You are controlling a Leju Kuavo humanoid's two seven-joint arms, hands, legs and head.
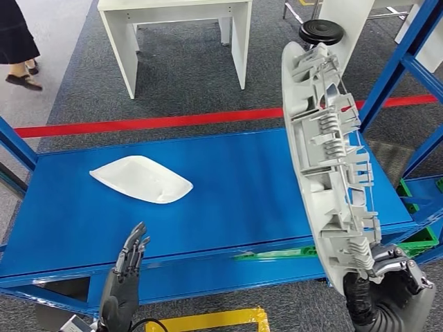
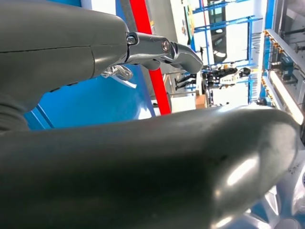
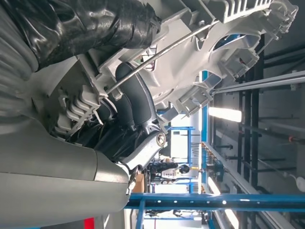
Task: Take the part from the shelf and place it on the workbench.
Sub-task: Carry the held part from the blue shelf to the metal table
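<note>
A: Where is the part [image 1: 327,166]?

B: The right hand [image 1: 389,280] grips it at its lower end and holds it upright, off the blue shelf [image 1: 240,187], at the shelf's right end. It is a long grey moulded piece, and its ribbed inner side faces the camera. In the right wrist view the dark fingers [image 3: 133,102] hook in among its ribs [image 3: 187,71].

A: And the left hand [image 1: 125,280]?

B: It holds nothing. Its fingers are straight and slightly apart, and it hovers at the shelf's near edge.

A: What else lies on the shelf?

B: 1 white shell [image 1: 141,178], flat on the left half, well apart from both hands.

A: Describe the surroundings.

B: The shelf is a wide blue deck with blue steel uprights [image 1: 396,66] at the right. Beyond it a red line [image 1: 156,122] crosses grey carpet. A white table [image 1: 177,31] stands further back, with a black disc [image 1: 320,30] to its right. A person's feet in sandals [image 1: 23,76] stand at the far left. Yellow tape [image 1: 209,320] marks the floor nearest the robot.
</note>
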